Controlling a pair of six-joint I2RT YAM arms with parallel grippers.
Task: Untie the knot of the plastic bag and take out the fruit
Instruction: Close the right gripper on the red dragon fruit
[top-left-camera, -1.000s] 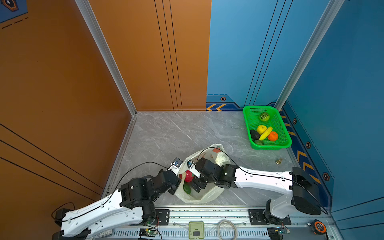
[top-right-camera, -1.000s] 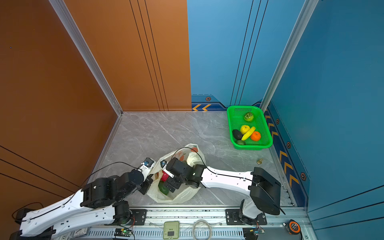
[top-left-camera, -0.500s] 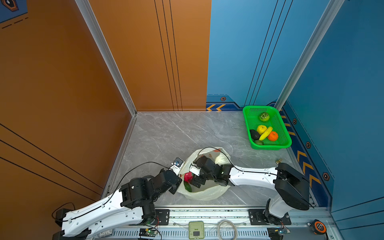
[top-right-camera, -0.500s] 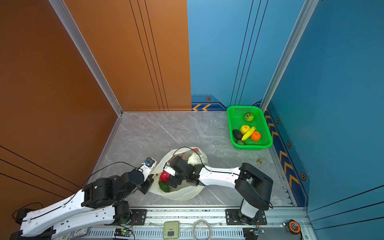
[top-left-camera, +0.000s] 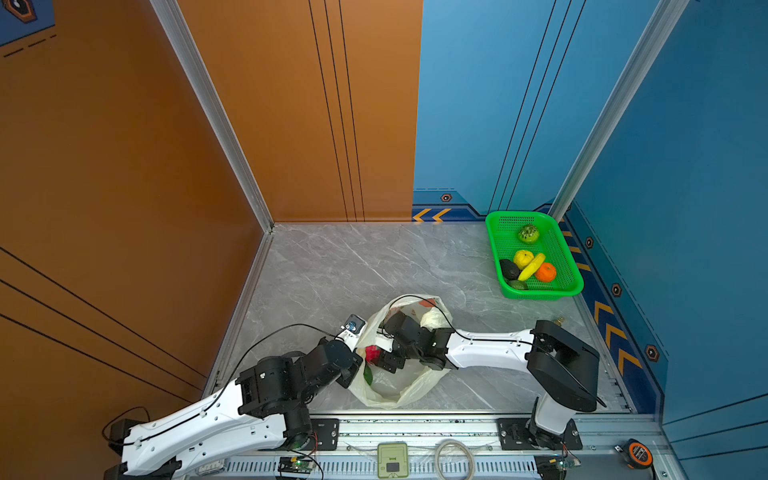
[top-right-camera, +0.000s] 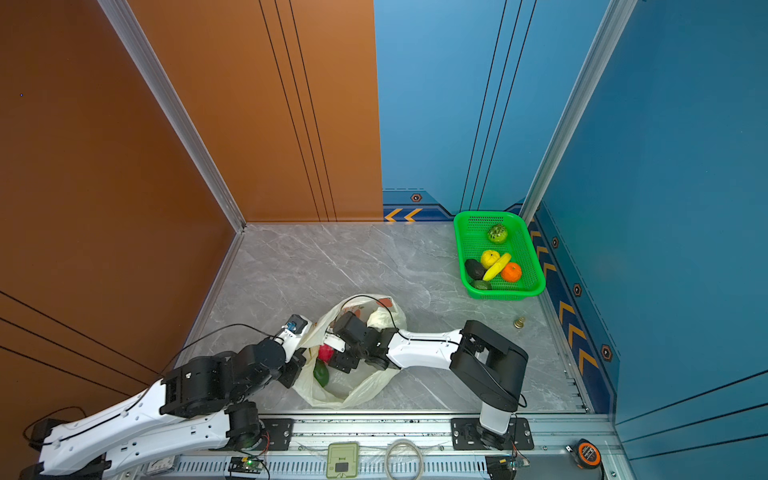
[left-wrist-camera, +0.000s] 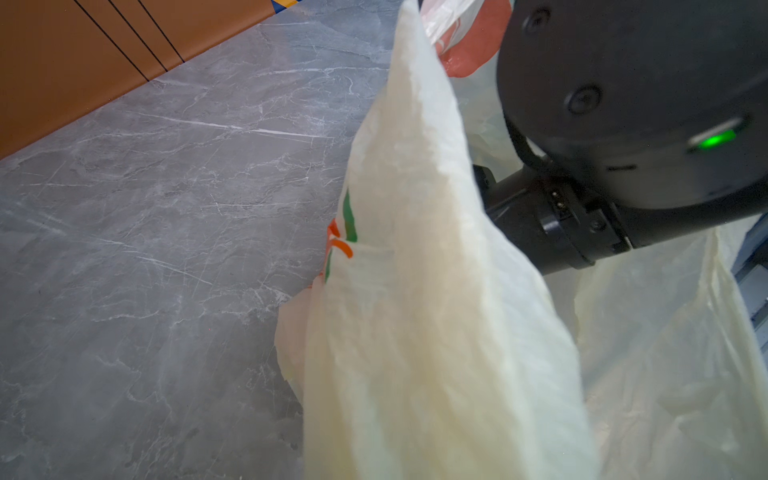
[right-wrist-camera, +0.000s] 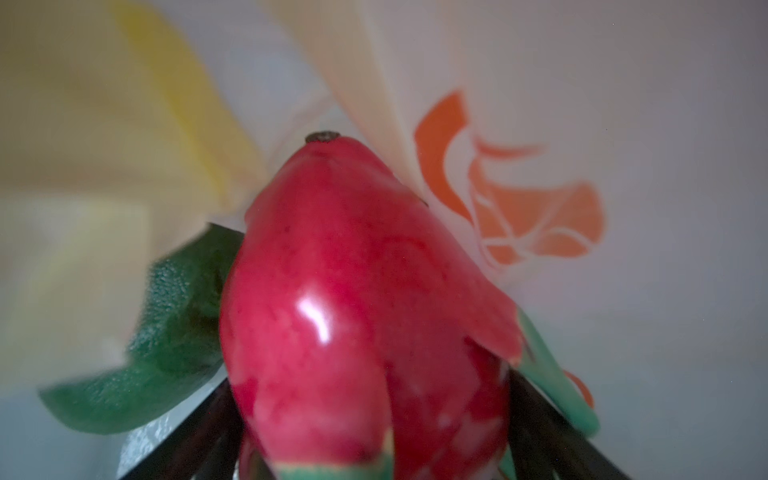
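In the plastic bag (top-left-camera: 401, 388), the dragon fruit (top-left-camera: 371, 352) lies between the jaws of my right gripper (top-left-camera: 377, 360); the basket (top-left-camera: 503, 232) stands behind, to the right.

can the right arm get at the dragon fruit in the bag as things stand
Probably yes: the left tool holds the plastic bag open, and the right tool is inside, jaws straddling the dragon fruit.

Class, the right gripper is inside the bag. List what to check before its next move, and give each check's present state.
1. Mouth of plastic bag open: ok.
2. left gripper shut on the bag's edge: ok.
3. right gripper has a finger on each side of the dragon fruit: ok.
4. Firm grip on that fruit: cannot tell.
5. Bare room left in green basket: ok.
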